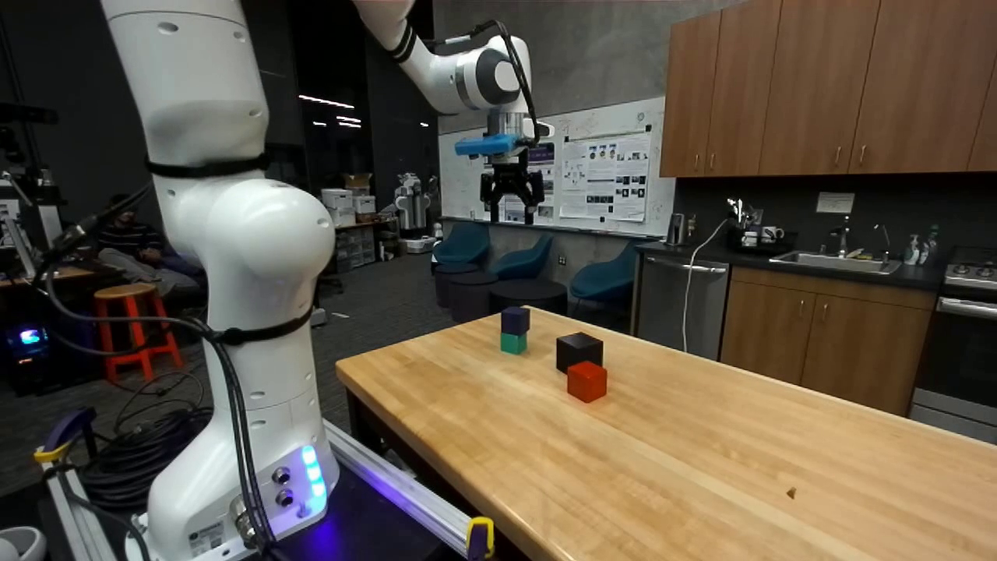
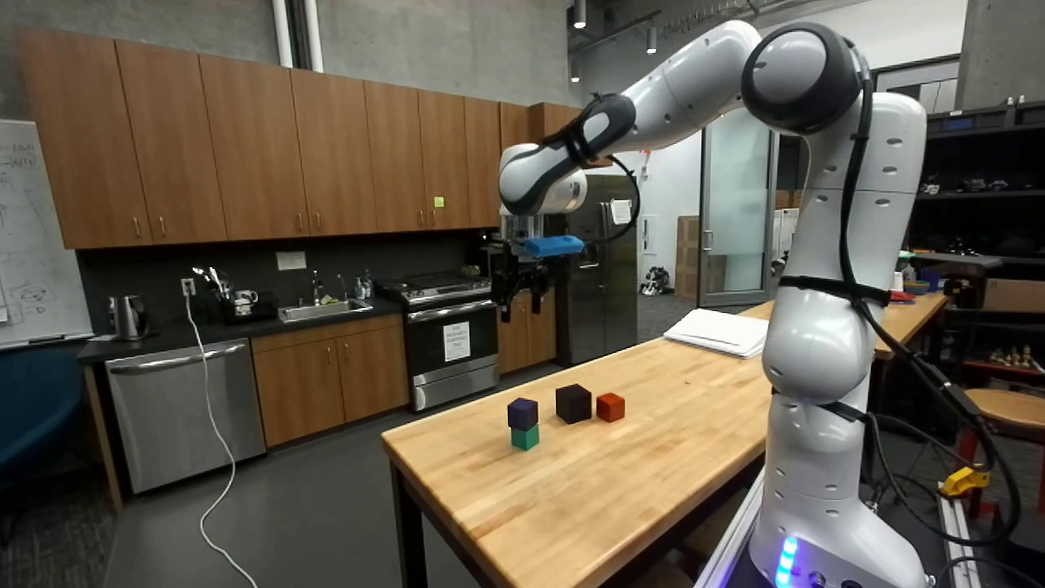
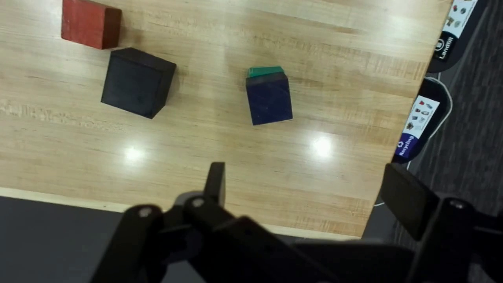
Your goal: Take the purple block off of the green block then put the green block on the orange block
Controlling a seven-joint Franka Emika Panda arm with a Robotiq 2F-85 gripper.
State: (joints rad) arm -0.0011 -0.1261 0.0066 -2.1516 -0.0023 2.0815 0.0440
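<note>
The dark purple block (image 1: 515,320) (image 2: 522,414) sits on top of the teal-green block (image 1: 513,343) (image 2: 525,437), which rests on the table. In the wrist view the purple block (image 3: 270,100) covers most of the green block (image 3: 265,71); only a green strip shows. The red-orange block (image 1: 586,381) (image 2: 610,407) rests on the table with nothing on it; it also shows at the wrist view's upper left (image 3: 90,24). My gripper (image 1: 512,214) (image 2: 521,309) is open and empty, high above the table. Its fingers are wide apart in the wrist view (image 3: 304,184).
A larger black block (image 1: 579,353) (image 2: 574,404) (image 3: 135,84) stands close to the orange block, between it and the stack. A white stack of papers (image 2: 718,333) lies farther along the wooden table (image 1: 701,444). Bins (image 3: 418,118) stand beyond the table's end edge.
</note>
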